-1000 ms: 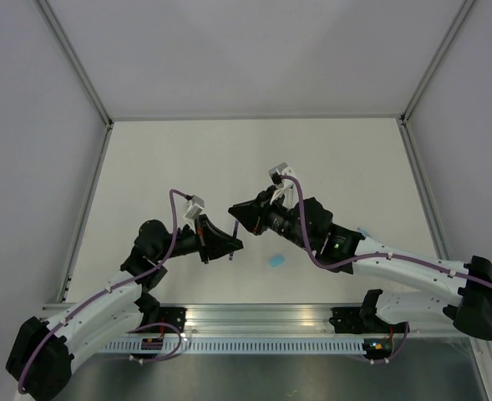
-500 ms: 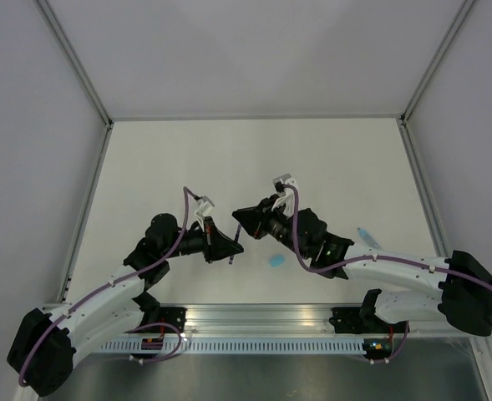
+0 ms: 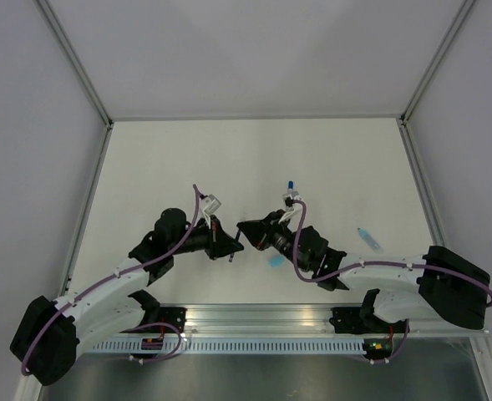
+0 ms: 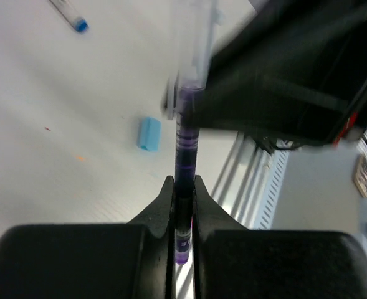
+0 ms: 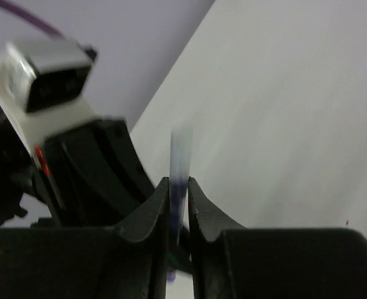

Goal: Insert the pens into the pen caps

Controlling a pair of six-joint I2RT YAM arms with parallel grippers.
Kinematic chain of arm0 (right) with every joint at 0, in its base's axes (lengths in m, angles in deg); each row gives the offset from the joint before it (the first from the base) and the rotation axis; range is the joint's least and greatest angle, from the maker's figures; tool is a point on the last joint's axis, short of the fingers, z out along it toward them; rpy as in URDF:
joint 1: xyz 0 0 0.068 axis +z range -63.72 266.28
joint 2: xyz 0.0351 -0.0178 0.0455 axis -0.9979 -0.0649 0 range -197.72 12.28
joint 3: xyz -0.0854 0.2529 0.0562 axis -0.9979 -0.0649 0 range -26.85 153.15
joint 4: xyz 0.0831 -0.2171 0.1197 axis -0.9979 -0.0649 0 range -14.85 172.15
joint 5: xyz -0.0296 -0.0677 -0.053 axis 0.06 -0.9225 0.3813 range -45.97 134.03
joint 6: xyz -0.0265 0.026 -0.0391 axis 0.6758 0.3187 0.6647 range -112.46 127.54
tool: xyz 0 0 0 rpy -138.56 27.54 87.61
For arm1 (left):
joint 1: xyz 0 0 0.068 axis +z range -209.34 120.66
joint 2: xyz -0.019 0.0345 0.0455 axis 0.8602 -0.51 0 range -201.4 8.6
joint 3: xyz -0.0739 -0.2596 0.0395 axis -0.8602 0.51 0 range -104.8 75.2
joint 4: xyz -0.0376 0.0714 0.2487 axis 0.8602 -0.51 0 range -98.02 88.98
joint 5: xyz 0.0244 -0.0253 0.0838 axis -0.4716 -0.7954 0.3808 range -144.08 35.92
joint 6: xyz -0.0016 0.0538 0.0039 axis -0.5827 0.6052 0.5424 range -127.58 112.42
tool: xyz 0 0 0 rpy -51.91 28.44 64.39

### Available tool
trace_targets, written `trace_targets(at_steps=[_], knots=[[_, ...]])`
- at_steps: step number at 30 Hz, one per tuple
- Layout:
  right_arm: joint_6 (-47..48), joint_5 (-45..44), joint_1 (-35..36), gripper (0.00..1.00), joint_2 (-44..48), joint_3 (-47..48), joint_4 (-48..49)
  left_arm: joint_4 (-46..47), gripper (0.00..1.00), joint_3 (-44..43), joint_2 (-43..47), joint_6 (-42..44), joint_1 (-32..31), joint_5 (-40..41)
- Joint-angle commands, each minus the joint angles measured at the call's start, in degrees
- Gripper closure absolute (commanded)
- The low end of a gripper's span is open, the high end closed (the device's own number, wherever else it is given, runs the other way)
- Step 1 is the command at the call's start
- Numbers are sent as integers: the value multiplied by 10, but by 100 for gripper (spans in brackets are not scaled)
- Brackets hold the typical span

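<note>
Left wrist: left gripper (image 4: 183, 182) pinching dark pen (image 4: 186, 137), tip looks just inside cap (image 5: 181, 152) pinched by right gripper (image 5: 178, 182); ahead-left of it, second pen (image 4: 68, 14) and small light-blue block (image 4: 149, 133) untouched.

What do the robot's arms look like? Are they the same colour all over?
No! The left arm and right arm are long white tubes joined by chunky black joints. A thin purple cable runs along each one. The left hand and right hand are black, each with two straight wedge-shaped fingers. A little pale camera box sits on each wrist.
</note>
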Motion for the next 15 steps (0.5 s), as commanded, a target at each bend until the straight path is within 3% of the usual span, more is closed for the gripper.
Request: trace_targets(at_steps=[1,8,15], knots=[[-55,144,74,100,-36,-42,10,136,98,-67,-22,-18,31,204],[-79,107,102,100,-82,-60,77,139,98,-56,-20,-11,31,218],[-38,16,103,100,3,-68,-18,126,98,-53,-13,4,31,184]])
